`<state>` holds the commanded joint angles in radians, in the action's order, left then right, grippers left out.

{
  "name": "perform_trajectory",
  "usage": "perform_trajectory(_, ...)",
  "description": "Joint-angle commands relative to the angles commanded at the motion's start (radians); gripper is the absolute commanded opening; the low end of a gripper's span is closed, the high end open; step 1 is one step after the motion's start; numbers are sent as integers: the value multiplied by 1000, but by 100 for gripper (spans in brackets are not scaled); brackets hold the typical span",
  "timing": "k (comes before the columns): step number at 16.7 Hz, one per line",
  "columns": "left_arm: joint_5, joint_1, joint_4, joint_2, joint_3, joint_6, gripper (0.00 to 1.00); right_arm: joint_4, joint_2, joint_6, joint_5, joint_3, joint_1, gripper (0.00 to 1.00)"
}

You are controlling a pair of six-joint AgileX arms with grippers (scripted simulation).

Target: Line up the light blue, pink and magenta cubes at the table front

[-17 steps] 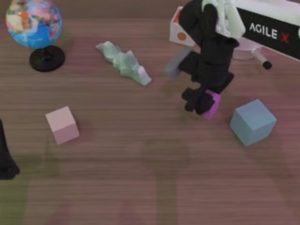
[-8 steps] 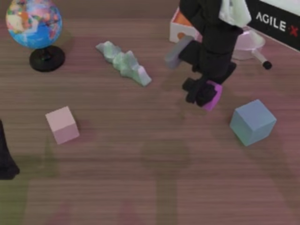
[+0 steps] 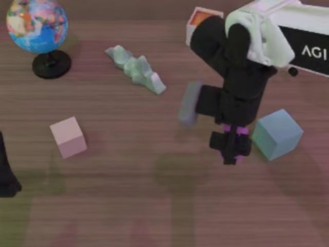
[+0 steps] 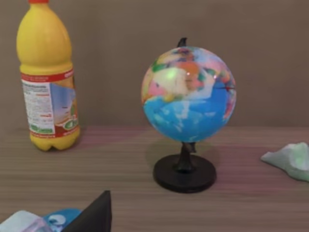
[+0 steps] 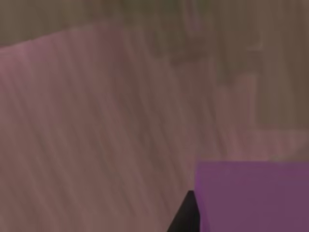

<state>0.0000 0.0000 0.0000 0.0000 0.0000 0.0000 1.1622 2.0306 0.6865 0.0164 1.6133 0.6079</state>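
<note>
The small magenta cube (image 3: 240, 131) is clamped in my right gripper (image 3: 231, 146), which is shut on it and hides most of it in the top view. The right wrist view shows the cube's face (image 5: 253, 195) large, beside one dark fingertip (image 5: 186, 217), above bare tabletop. The light blue cube (image 3: 277, 133) lies on the table (image 3: 154, 206) just right of that gripper, very close to it. Far to the left rests the pale pink cube (image 3: 68, 136). My left arm (image 3: 6, 177) stays parked at the table's left edge.
A globe (image 3: 37, 25) on a black stand occupies the back left, with a crumpled green-white object (image 3: 136, 69) to its right. A white box with orange inside (image 3: 203, 20) sits at the back behind the right arm. A yellow bottle (image 4: 47, 77) appears beside the globe (image 4: 188, 94).
My right gripper has carried the magenta cube toward the table's front and slightly right, ending close beside the light blue cube. The pink and light blue cubes have not moved.
</note>
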Motion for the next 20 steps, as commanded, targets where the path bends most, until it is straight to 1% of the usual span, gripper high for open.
perform_trajectory(3,0,0,0,0,0,0,100,-46,-138,96,4,-191,61,0)
perform_trajectory(6,0,0,0,0,0,0,100,-79,-229,159,5,-288,101,0)
perform_trajectory(13,0,0,0,0,0,0,100,-97,-233,165,6,-312,102,0)
perform_trajectory(20,0,0,0,0,0,0,100,-338,-155,164,5,-465,107,0)
